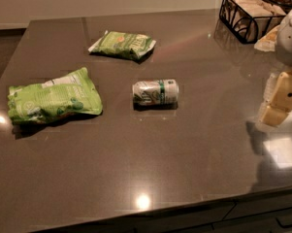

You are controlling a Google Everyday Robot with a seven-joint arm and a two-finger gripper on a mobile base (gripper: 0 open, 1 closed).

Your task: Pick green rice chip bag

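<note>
The green rice chip bag (53, 99) is a puffy, lime-green crinkly bag with a white patch. It lies flat on the dark grey counter (150, 159) at the left. My gripper (277, 101), cream-coloured, hangs at the right edge of the view well above the counter. It is far to the right of the bag and holds nothing that I can see.
A smaller, flatter, darker green bag (123, 43) lies farther back. A white and green can (155, 92) lies on its side in the middle, between the bag and my gripper. A black wire basket (250, 14) with napkins stands at the back right. The counter's front edge runs along the bottom.
</note>
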